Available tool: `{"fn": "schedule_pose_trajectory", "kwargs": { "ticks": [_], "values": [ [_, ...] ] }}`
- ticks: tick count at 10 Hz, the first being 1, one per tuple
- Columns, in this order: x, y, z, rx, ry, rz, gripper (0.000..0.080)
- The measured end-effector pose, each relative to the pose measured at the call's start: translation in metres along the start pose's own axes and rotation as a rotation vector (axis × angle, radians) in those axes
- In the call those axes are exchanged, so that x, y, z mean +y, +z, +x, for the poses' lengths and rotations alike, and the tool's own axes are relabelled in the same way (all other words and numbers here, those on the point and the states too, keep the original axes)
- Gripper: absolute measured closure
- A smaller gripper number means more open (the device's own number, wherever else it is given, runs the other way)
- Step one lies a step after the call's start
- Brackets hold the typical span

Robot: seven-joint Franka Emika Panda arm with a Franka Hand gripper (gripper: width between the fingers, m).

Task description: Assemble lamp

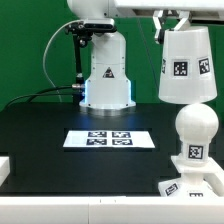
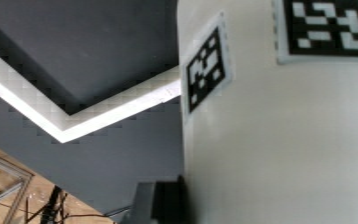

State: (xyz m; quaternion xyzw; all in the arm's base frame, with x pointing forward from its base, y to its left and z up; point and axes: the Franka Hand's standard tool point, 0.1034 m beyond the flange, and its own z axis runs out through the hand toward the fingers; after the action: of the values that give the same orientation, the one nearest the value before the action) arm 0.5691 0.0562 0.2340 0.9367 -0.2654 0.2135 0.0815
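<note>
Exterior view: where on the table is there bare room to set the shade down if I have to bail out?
Bare black table lies on the exterior view's left of the marker board, and in front of it toward the near edge. It is crowded on the exterior view's right: the bulb stands on the base there, with the shade held in the gripper above.

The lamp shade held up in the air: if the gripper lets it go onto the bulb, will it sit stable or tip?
The shade looks like stiff, hollow plastic, so probably light. It hangs tilted above the round bulb, so it may settle crooked or slide off unless centred. Its tapered walls could guide it down over the bulb.
</note>
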Motion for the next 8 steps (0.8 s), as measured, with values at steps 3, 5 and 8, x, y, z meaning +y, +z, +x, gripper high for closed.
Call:
{"fn": "schedule_pose_trajectory", "kwargs": {
  "ticks": [3,5,8],
  "values": [
    [-0.010,0.007,0.016,0.055,-0.107,-0.047,0.0752],
    [-0.026,0.015,0.031,0.056,-0.175,-0.035,0.0752],
    [-0.032,0.015,0.028,0.037,-0.154,-0.007,0.0752]
  ]
}}
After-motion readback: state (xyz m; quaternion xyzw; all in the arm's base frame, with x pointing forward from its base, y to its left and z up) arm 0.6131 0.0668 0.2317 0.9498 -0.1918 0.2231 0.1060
